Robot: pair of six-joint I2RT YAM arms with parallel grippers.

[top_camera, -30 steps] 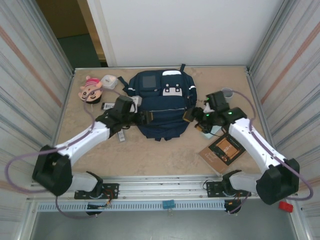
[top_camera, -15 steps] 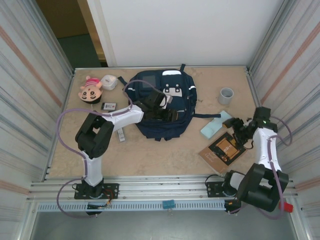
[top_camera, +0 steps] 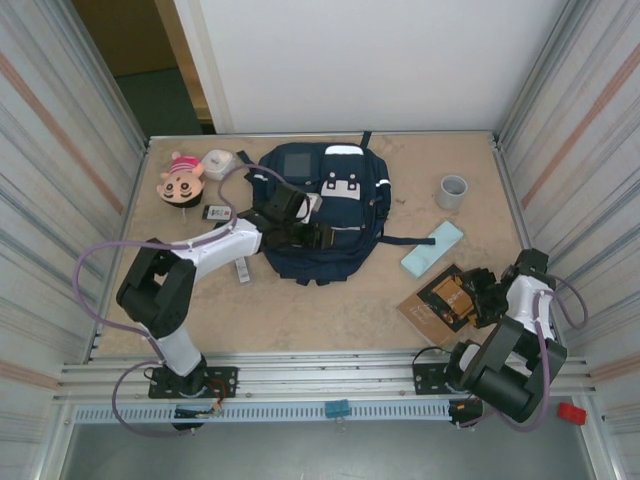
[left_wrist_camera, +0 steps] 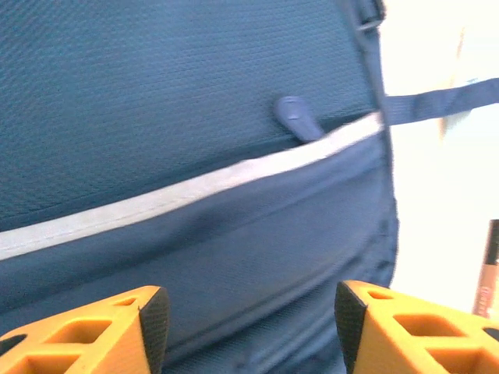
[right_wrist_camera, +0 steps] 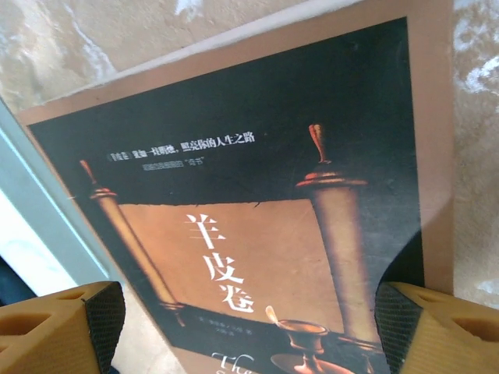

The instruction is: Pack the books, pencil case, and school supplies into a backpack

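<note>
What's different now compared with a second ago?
The right tool swung away from the backpack toward the near edge and now hovers, open, over the brown book. The left tool slid from the backpack's left side onto its front. Nothing is gripped. Book, doll head, cup stayed put.

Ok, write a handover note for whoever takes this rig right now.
Left claw: open, empty, over the backpack front.
Right claw: open, empty, over the brown book, which lies flat on the table.
Pale blue pad right of the backpack; a packet and another on its left.
Done: nothing visibly packed.
Left: book, pad, packets all go in.
</note>
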